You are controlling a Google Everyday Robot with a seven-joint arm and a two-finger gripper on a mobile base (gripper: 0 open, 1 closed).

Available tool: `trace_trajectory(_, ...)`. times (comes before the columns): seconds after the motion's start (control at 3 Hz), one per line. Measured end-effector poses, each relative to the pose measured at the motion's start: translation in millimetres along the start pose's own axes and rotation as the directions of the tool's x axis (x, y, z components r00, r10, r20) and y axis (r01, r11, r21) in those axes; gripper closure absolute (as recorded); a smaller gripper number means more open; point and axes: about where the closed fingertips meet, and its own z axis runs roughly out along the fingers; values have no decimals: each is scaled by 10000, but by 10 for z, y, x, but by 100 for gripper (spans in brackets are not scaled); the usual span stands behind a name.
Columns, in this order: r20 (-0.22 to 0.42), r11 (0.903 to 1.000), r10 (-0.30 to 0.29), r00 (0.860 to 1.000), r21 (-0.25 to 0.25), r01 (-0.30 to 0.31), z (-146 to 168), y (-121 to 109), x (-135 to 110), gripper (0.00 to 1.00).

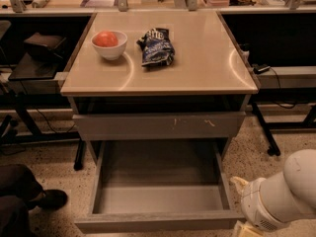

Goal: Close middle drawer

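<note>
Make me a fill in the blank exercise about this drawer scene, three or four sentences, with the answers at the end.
1. The middle drawer is pulled ____, not shut.
2. On the tabletop, the chip bag lies beside a white ____ holding a round fruit.
3. The claw sits at the bottom ____ corner of the view, near the drawer's front.
Missing words: open; bowl; right.

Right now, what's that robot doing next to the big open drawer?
The robot's job is to shut the middle drawer, which stands pulled far out and empty. Its gripper hangs low beside the drawer's front right corner, partly out of view, and I cannot tell whether it touches the drawer. Up on the cabinet top sit a white bowl holding a red fruit and a dark snack bag.
</note>
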Motion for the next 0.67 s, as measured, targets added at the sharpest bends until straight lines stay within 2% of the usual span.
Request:
trace_trajectory(0.33,-220,9998,-194,9996,49,195,263,20,28,0)
trace_trajectory(0.67,-417,9978,-574,9975,-362,559,950,76,184,0)
